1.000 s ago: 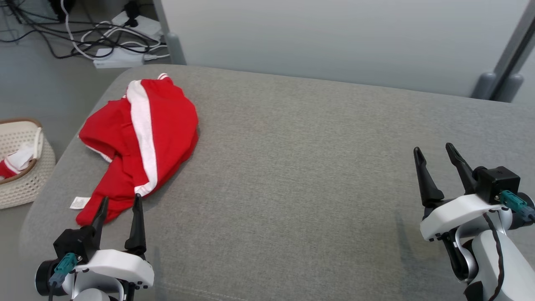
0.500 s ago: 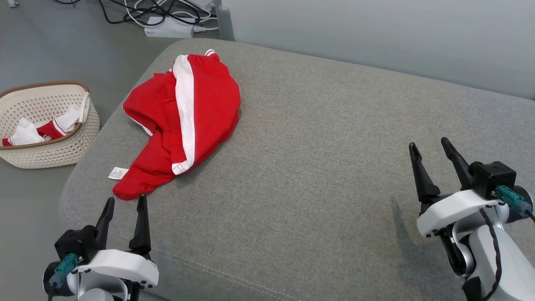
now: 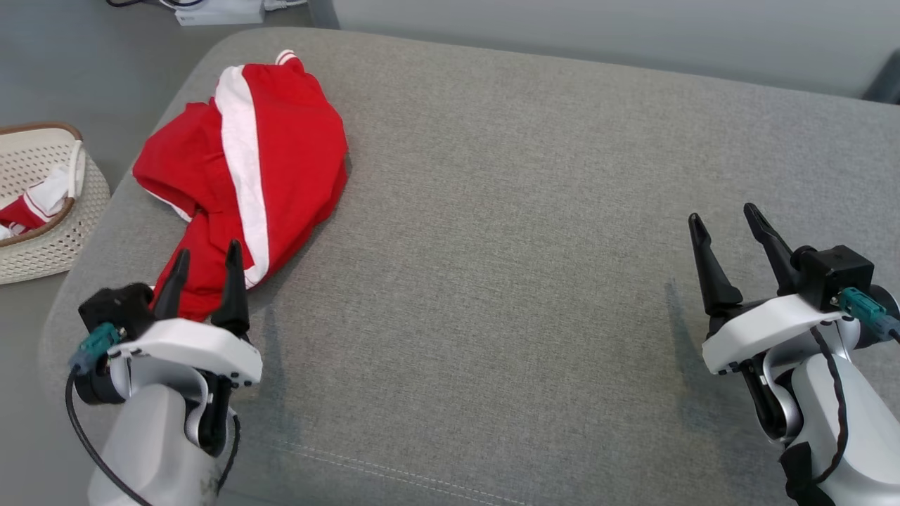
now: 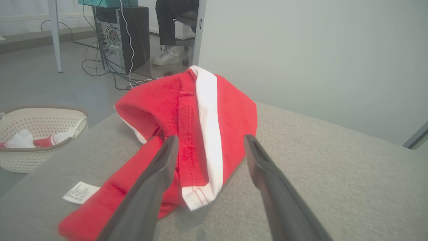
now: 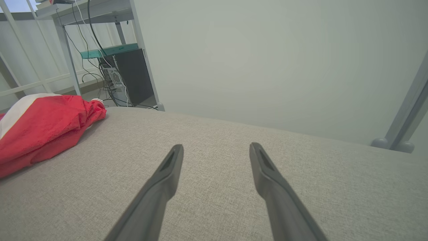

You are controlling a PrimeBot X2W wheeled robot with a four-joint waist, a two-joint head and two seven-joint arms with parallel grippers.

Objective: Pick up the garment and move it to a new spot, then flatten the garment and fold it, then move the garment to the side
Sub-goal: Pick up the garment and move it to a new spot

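The garment [image 3: 246,161], red with a white stripe, lies crumpled on the far left of the grey cushioned surface [image 3: 506,232]. My left gripper [image 3: 207,254] is open, raised just over the garment's near end, with nothing held; its two fingers frame the striped hem [image 4: 200,197] in the left wrist view. The garment [image 4: 187,134] has a white label beside it [image 4: 80,192]. My right gripper [image 3: 721,225] hovers open and empty at the right side of the surface. Off to the left in the right wrist view, the garment [image 5: 40,127] is well apart from the open right gripper [image 5: 216,150].
A white woven basket [image 3: 42,246] with red and white cloth stands on the floor left of the surface. Cables and a power strip [image 3: 218,10] lie on the floor behind. A computer tower [image 4: 120,36] and a seated person's foot [image 4: 167,57] are beyond.
The head camera has shifted. My left gripper has come forward and now reaches over the garment's near end. The right gripper has barely moved.
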